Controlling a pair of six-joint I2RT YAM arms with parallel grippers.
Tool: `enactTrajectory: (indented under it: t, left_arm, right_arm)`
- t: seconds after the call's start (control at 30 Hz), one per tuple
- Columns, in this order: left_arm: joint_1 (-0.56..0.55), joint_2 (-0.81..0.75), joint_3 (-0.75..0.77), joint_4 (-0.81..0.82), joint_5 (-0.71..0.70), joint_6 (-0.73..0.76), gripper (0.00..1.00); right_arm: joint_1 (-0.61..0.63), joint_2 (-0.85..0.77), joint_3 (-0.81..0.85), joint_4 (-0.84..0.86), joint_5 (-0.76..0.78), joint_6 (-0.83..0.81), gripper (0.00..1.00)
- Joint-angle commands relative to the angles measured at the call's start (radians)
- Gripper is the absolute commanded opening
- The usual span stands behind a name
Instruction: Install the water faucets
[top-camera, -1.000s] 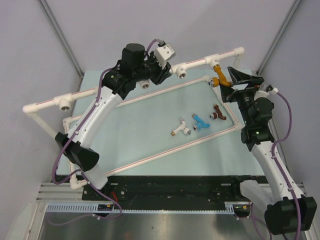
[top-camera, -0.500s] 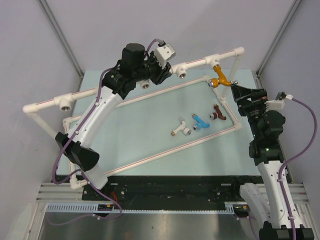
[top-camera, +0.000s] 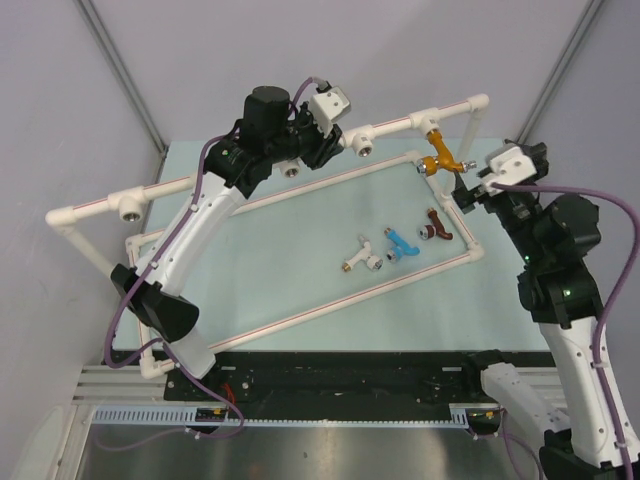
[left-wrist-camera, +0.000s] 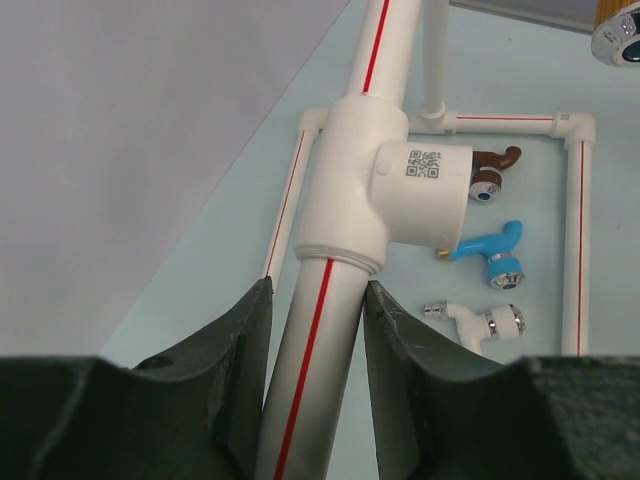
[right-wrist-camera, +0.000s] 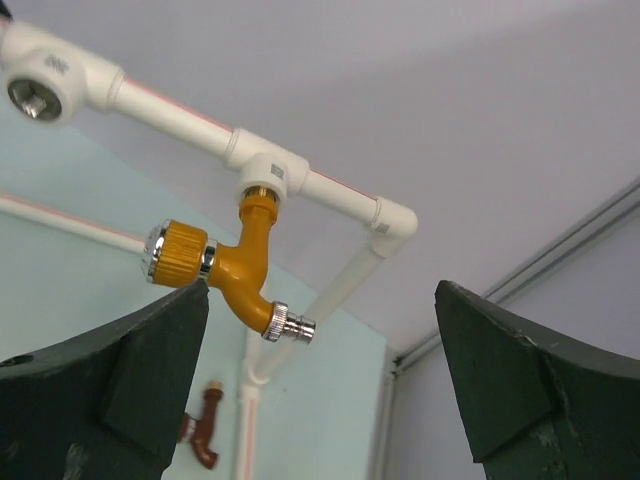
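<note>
Clearly, the left fingers (left-wrist-camera: 245, 370) are drawn narrow and clamped on the upper rail (left-wrist-camera: 320, 330) of the white plastic pipe frame with red stripes (top-camera: 330, 181). One dark finger presses against each side of the tube. They grip just below a white T-socket (left-wrist-camera: 370, 180) that carries a small printed code label.

The right fingers (right-wrist-camera: 130, 370) stand spread wide and hold nothing. In the right wrist view, the orange plastic faucet with silver ends (right-wrist-camera: 245, 270) appears in the gap between them. Its stem is screwed up into another T-socket of the same rail, its knob points left, and its silver spout slants down to the right. From above, those fingers sit near that faucet at the frame's far right corner. Whether a fingertip brushes the spout I cannot tell, since the dark parts run together there.

The other three faucets lie loose on the pale green counter (top-camera: 280, 260), inside the lower rectangle of the frame and toward its right end. They form a short slanting row, near one another. The white plastic faucet (top-camera: 360, 255) is on the left, the blue plastic faucet (top-camera: 403, 243) is in the middle, and the dark red-brown plastic faucet (top-camera: 436, 225) is on the right, close beside the frame's right-hand pipe. Neither arm touches any of these three.
</note>
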Motion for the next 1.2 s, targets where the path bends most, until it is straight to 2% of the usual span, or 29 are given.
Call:
enactTrajectory:
  t: [0.0,0.13,0.27,0.37,0.47,0.57,0.67,0.7,0.73,0.8,0.83,0.87,0.9,0.93,0.97,1.03,1.07,1.17]
  left_arm:
    - [-0.026,0.051,-0.027,-0.209,0.075,-0.136,0.0]
    - [-0.024,0.048,-0.029,-0.21,0.074,-0.136,0.0]
    - [-0.024,0.051,-0.026,-0.21,0.081,-0.135,0.0]
    - [-0.024,0.054,-0.019,-0.207,0.084,-0.136,0.0]
    - [-0.024,0.054,-0.016,-0.207,0.086,-0.135,0.0]
    - [-0.026,0.049,-0.018,-0.207,0.084,-0.132,0.0]
    - [-0.026,0.043,-0.022,-0.207,0.078,-0.127,0.0]
    - [-0.026,0.042,-0.022,-0.207,0.078,-0.126,0.0]
    - [-0.026,0.04,-0.024,-0.207,0.078,-0.126,0.0]
    - [-0.026,0.039,-0.024,-0.207,0.08,-0.124,0.0]
    - [-0.026,0.037,-0.024,-0.207,0.08,-0.126,0.0]
    - [-0.026,0.037,-0.024,-0.207,0.081,-0.126,0.0]
    - [-0.026,0.037,-0.024,-0.207,0.081,-0.126,0.0]
    - [-0.026,0.037,-0.024,-0.207,0.081,-0.124,0.0]
    - [-0.026,0.037,-0.025,-0.207,0.081,-0.124,0.0]
    - [-0.026,0.037,-0.027,-0.207,0.081,-0.124,0.0]
    - [-0.026,0.036,-0.027,-0.207,0.083,-0.123,0.0]
    - [-0.026,0.034,-0.029,-0.207,0.083,-0.121,0.0]
  right_arm:
    - [0.095,0.095,0.049,-0.146,0.121,-0.416,1.0]
    - [0.145,0.147,0.069,-0.191,0.154,-0.479,1.0]
    - [0.165,0.208,0.069,-0.189,0.154,-0.507,1.0]
    - [0.188,0.247,0.068,-0.163,0.209,-0.513,1.0]
    - [0.183,0.267,0.068,-0.102,0.22,-0.472,0.96]
    - [0.163,0.29,0.069,-0.038,0.189,-0.377,0.85]
    - [0.132,0.296,0.068,0.005,0.103,-0.202,0.68]
    - [0.122,0.299,0.068,0.019,0.048,-0.155,0.57]
    - [0.093,0.305,0.069,0.027,0.02,-0.042,0.52]
    - [0.06,0.308,0.068,0.056,-0.076,0.077,0.38]
    - [0.042,0.307,0.068,0.071,-0.115,0.234,0.32]
    - [-0.001,0.308,0.068,0.091,-0.154,0.311,0.27]
    - [-0.019,0.311,0.068,0.134,-0.219,0.411,0.11]
    - [-0.035,0.311,0.066,0.159,-0.231,0.491,0.01]
    - [-0.062,0.314,0.065,0.183,-0.236,0.693,0.0]
    - [-0.085,0.316,0.056,0.248,-0.236,0.87,0.0]
    - [-0.098,0.32,0.054,0.262,-0.242,1.044,0.0]
    - [-0.13,0.319,0.025,0.32,-0.233,1.287,0.0]
